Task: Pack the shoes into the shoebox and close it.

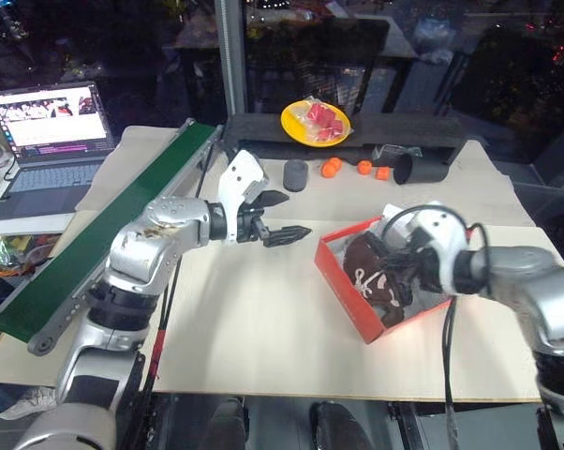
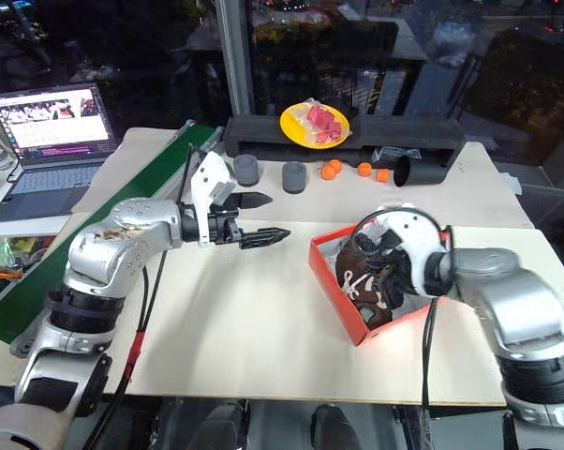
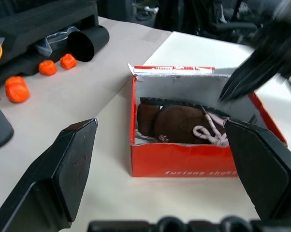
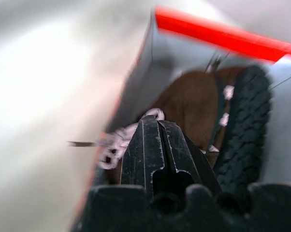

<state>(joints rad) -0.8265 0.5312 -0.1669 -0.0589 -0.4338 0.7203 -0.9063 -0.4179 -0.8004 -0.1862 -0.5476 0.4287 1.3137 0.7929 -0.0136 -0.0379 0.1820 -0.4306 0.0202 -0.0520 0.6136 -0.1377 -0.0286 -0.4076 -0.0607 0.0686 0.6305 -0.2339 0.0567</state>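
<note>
Right gripper [image 4: 157, 125] fingers pressed together over dark brown fuzzy shoes [image 3: 177, 124] in red-orange cardboard shoebox [image 3: 194, 164], possibly touching laces; left gripper [image 2: 263, 217] spread wide, empty.

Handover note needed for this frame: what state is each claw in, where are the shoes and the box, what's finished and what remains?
Left claw: open, empty, held above the table to the left of the shoebox.
Right claw: shut, holding nothing that I can see, its tips over the shoebox just above the laces.
Shoes: dark brown shoe material with cream laces lies inside the shoebox; a treaded sole shows too. Whether both shoes are fully seated I cannot tell.
Shoebox: on the table's right part, open.
Done: shoes appear to be in.
Left: check that both sit flat, then close the lid.
</note>
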